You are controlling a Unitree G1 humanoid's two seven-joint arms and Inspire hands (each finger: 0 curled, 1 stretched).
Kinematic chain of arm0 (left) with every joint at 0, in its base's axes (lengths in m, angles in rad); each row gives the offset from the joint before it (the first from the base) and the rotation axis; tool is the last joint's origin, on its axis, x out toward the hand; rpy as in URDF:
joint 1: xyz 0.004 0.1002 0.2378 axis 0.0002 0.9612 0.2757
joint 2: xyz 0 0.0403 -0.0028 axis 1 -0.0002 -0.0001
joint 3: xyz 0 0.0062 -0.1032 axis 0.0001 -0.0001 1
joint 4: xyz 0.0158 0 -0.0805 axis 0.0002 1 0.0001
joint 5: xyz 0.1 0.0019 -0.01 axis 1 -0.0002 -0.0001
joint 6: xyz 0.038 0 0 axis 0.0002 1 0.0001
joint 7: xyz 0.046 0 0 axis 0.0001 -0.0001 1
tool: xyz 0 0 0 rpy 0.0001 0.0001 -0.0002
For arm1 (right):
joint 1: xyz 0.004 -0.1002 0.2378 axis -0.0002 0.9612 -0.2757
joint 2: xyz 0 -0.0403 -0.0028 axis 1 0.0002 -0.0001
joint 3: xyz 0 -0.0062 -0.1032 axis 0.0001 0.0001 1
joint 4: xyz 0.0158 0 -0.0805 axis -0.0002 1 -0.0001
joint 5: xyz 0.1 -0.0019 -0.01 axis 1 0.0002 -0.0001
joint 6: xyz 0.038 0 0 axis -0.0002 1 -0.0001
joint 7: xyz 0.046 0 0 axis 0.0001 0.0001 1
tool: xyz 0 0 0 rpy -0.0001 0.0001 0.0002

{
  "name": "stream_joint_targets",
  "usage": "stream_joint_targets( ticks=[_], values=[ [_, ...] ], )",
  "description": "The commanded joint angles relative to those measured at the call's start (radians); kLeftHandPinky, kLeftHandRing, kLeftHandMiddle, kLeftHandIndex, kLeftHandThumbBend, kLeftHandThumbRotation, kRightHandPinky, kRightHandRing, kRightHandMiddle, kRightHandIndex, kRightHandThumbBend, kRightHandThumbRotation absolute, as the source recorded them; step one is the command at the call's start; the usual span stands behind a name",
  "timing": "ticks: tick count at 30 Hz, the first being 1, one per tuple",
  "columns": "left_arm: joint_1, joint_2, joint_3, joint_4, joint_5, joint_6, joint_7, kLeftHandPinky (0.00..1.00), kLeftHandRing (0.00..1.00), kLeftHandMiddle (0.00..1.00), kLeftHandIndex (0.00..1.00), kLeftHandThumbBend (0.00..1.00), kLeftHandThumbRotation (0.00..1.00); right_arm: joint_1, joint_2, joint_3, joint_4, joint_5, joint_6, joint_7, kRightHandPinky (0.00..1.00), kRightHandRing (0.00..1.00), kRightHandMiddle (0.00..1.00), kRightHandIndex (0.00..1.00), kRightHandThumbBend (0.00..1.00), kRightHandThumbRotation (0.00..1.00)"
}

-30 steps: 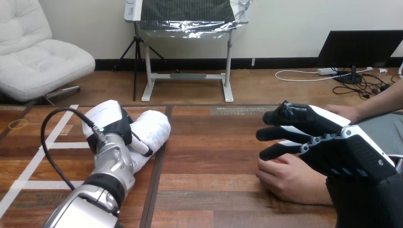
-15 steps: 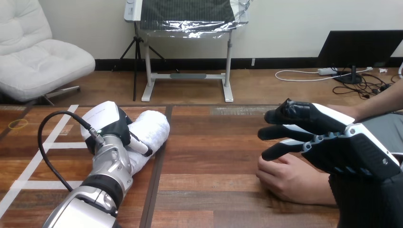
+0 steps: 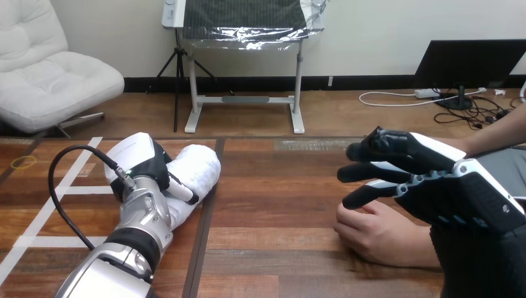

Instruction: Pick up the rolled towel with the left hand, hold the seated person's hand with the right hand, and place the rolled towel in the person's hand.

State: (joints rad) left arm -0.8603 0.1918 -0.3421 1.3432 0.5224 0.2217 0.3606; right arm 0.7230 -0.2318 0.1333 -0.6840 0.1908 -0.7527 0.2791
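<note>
The rolled towel [image 3: 200, 169], white and thick, lies on the wooden table [image 3: 273, 186] at the left. My left hand [image 3: 144, 162] sits over its near end, the thumb pressed across the roll and the fingers wrapped down its far side. At the right my right hand [image 3: 443, 186] hovers with straight fingers pointing left, open and holding nothing. Below its fingertips, the person's hand [image 3: 375, 233] rests on the table, loosely curled. I cannot tell whether the two touch.
White tape lines [image 3: 46, 211] cross the table's left part, and a yellow rubber band [image 3: 23, 162] lies at the far left edge. The person's other forearm [image 3: 496, 133] enters at the right, behind my right hand.
My left hand and the towel have shifted very slightly to the left. The right hand has kept its place above the person's hand, which stays still.
</note>
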Motion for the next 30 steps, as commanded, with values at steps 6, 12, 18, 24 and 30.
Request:
stream_joint_targets(
  ticks=[6,12,18,24,30],
  values=[
    [0.012,0.0,-0.053,0.015,0.05,0.066,-0.045,0.34,0.53,0.6,0.51,0.85,0.0,-0.044,0.007,-0.012,-0.007,0.006,-0.011,-0.008,0.55,0.69,0.75,0.77,1.0,1.0],
    [0.011,0.0,-0.051,0.011,0.047,0.064,-0.053,0.33,0.53,0.61,0.52,0.86,0.0,-0.045,0.007,-0.011,-0.008,0.006,-0.009,-0.008,0.55,0.69,0.75,0.76,1.0,1.0],
    [0.009,-0.003,-0.039,0.007,0.036,0.062,-0.05,0.3,0.49,0.59,0.52,0.85,0.0,-0.047,0.008,-0.015,-0.008,0.003,-0.007,-0.01,0.55,0.69,0.75,0.76,1.0,1.0],
    [0.013,-0.001,-0.023,0.001,0.02,0.033,-0.042,0.25,0.37,0.47,0.52,0.79,0.0,-0.051,0.006,-0.017,-0.003,0.004,-0.009,-0.008,0.54,0.69,0.75,0.76,1.0,1.0],
    [0.013,-0.001,-0.017,-0.001,0.01,0.026,-0.042,0.25,0.36,0.45,0.54,0.72,0.0,-0.051,0.013,-0.011,-0.002,0.006,-0.004,-0.012,0.54,0.68,0.75,0.76,1.0,1.0]
  ],
)
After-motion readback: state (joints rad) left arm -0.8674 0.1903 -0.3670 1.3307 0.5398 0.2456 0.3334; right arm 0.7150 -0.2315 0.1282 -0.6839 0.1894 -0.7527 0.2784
